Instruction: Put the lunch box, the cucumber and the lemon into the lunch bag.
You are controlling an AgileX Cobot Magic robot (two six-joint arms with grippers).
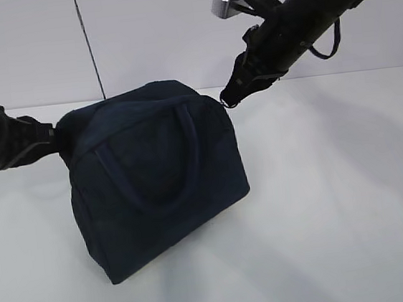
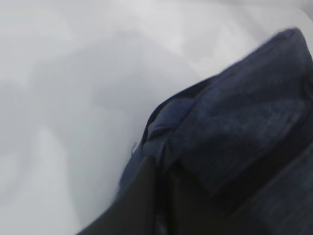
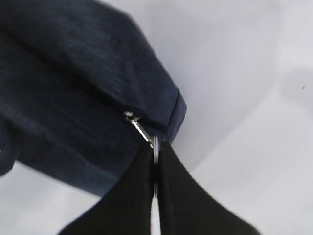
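right gripper [image 3: 155, 161] clamped tight on zipper ring [image 3: 154, 144], bag's [image 1: 154, 177] 2 o'clock corner; left gripper [image 1: 54, 137] pinching fabric at 10.

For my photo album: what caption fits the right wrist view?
Right gripper pinching the metal ring pull at one end of the navy lunch bag.

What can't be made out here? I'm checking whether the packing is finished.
- Inside of the lunch bag: hidden in every view by its closed navy fabric.
- Left claw: left wrist view is blurred and the bag covers its tips.
- Ring pull: mostly hidden between the right claw fingers.
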